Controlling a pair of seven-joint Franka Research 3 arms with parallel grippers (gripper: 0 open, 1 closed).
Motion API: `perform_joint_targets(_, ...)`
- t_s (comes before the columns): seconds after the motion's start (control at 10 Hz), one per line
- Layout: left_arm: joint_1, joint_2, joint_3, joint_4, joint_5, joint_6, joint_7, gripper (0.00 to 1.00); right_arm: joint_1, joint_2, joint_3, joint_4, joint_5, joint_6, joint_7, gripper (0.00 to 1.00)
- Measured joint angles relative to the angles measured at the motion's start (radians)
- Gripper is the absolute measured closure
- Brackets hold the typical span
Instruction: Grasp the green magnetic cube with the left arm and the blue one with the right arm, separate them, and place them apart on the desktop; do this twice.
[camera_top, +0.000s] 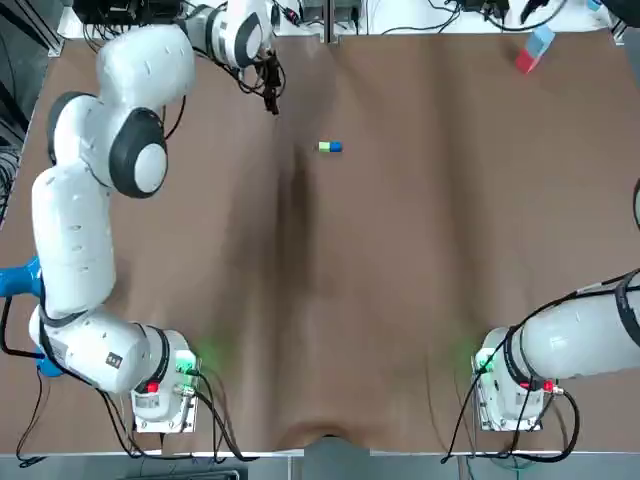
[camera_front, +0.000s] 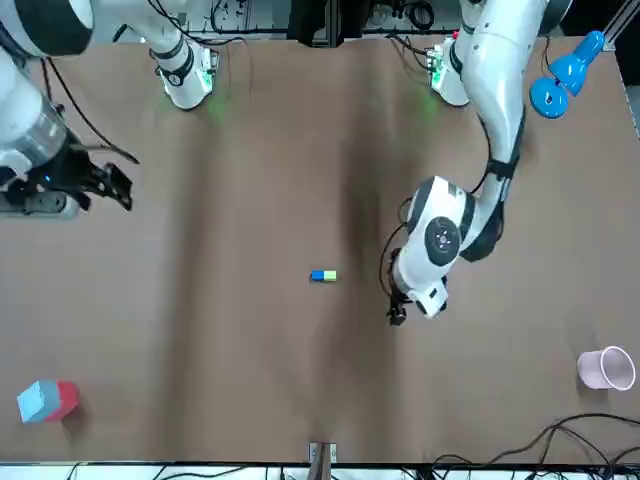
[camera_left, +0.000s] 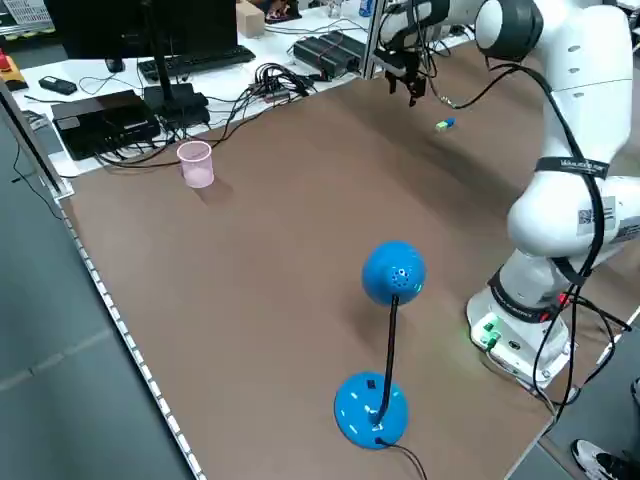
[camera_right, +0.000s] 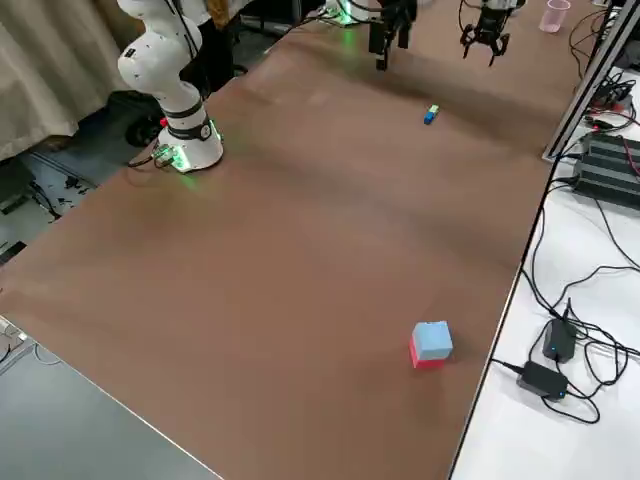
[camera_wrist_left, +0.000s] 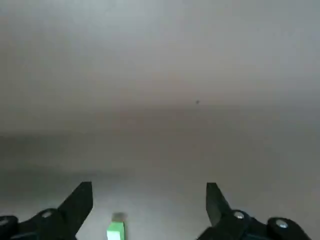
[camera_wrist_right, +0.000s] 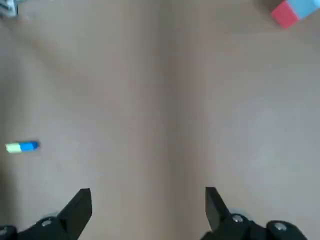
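The green and blue magnetic cubes (camera_top: 330, 147) lie joined on the brown table toward its far side, green on the robot's left. They also show as a small pair (camera_front: 323, 276). My left gripper (camera_top: 271, 100) hangs open a short way to the left of them and slightly farther out, holding nothing. Its wrist view has the green cube (camera_wrist_left: 115, 231) at the picture's edge between the open fingers (camera_wrist_left: 80, 201). My right gripper (camera_front: 118, 188) is open and empty far out on the right side. Its wrist view has the joined cubes (camera_wrist_right: 22, 146) well off to one side.
A red and light-blue block (camera_top: 535, 48) sits at the table's far right corner. A pink cup (camera_left: 195, 163) stands at the far left corner. A blue desk lamp (camera_left: 390, 280) stands beside the left arm's base. Cables and electronics lie beyond the far edge.
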Motion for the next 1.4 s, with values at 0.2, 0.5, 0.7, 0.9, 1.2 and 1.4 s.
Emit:
perform_joint_targets(0.2,-0.051,0.05,-0.001,0.022,-0.035,0.034,-0.046,0.01,0.091,0.085,0.006,-0.017,0.018,0.174,0.239,0.0)
perform_joint_targets(0.5,-0.116,0.103,-0.001,0.026,-0.038,0.107,-0.071,0.18,0.244,0.234,0.009,-0.023,0.018,0.306,0.733,0.01)
perform_joint_targets(0.7,-0.137,0.152,-0.001,0.027,-0.038,0.207,-0.071,0.2,0.333,0.327,0.01,-0.009,0.016,0.324,1.076,0.02)
perform_joint_targets(0.9,-0.153,0.177,-0.003,0.029,-0.038,0.232,-0.071,0.2,0.391,0.42,0.01,0.02,0.018,0.344,1.331,0.04)
perform_joint_targets(1.2,-0.184,0.177,-0.003,0.032,-0.04,0.232,-0.071,0.22,0.44,0.569,0.009,0.052,0.02,0.481,1.625,0.04)
perform_joint_targets(1.4,-0.184,0.18,-0.002,0.03,-0.04,0.231,-0.071,0.22,0.45,0.651,0.009,0.111,0.031,0.513,1.72,0.05)
